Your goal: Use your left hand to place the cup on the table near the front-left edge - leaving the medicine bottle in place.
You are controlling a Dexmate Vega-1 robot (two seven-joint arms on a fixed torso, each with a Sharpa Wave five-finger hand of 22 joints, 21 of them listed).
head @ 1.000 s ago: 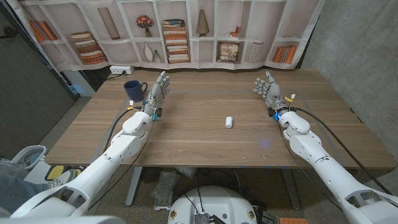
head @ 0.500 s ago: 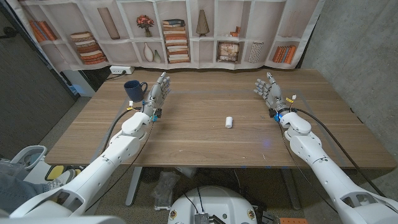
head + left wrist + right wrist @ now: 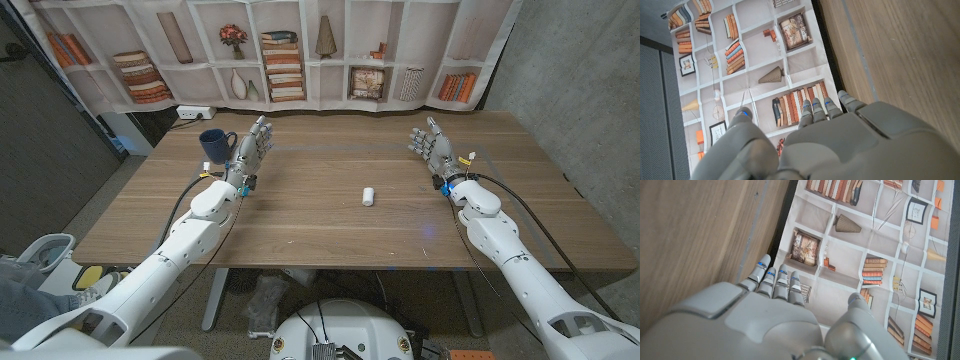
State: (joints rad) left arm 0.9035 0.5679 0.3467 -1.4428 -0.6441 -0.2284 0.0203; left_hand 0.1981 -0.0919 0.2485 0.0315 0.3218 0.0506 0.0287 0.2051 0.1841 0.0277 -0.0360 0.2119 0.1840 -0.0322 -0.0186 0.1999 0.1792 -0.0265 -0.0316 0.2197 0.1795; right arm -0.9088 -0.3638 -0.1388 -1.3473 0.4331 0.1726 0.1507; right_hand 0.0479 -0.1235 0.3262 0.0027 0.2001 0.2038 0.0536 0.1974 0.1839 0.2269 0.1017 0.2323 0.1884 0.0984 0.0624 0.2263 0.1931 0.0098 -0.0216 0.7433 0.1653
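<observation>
Left hand (image 3: 252,146) stands open, empty, just beside the blue cup (image 3: 214,144) at the desk's (image 3: 300,220) far-left edge, unchanged; no writing is legible.

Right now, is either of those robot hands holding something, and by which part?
Nothing is held. The left hand is open beside the blue cup, and the right hand is open too.

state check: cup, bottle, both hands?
cup: upright on the table's far left, handle toward the left hand, not held.
medicine bottle: standing upright mid-table, untouched.
left hand: open, fingers up, beside the cup.
right hand: open, fingers spread, holding nothing.
</observation>
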